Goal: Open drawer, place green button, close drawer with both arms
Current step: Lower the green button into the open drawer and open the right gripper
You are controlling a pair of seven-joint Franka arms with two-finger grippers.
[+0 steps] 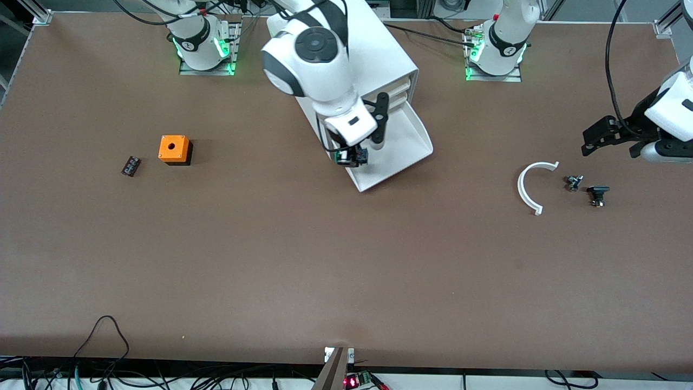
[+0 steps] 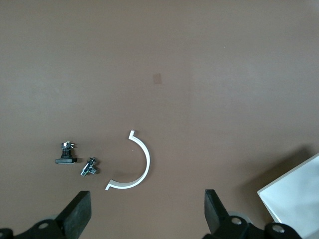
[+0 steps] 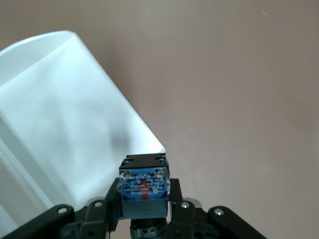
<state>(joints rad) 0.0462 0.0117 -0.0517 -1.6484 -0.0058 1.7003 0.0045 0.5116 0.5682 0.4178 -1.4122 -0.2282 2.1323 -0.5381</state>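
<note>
The white cabinet [image 1: 379, 51] stands between the arm bases with its lowest drawer [image 1: 414, 138] pulled open; the drawer's white inside also shows in the right wrist view [image 3: 65, 124]. My right gripper [image 1: 354, 156] is shut on the button [image 1: 342, 157] and holds it over the open drawer's corner toward the right arm's end. In the right wrist view the button [image 3: 144, 181] shows its black body and blue contact face between the fingers of the right gripper [image 3: 144, 201]. My left gripper [image 1: 590, 142] is open and empty over the table at the left arm's end; it also shows in the left wrist view [image 2: 144, 219].
An orange cube [image 1: 174, 149] and a small dark-brown block [image 1: 130, 166] lie toward the right arm's end. A white curved strip [image 1: 533, 187] and two small dark parts [image 1: 574, 182] [image 1: 597, 194] lie below the left gripper, also seen in the left wrist view [image 2: 134, 164].
</note>
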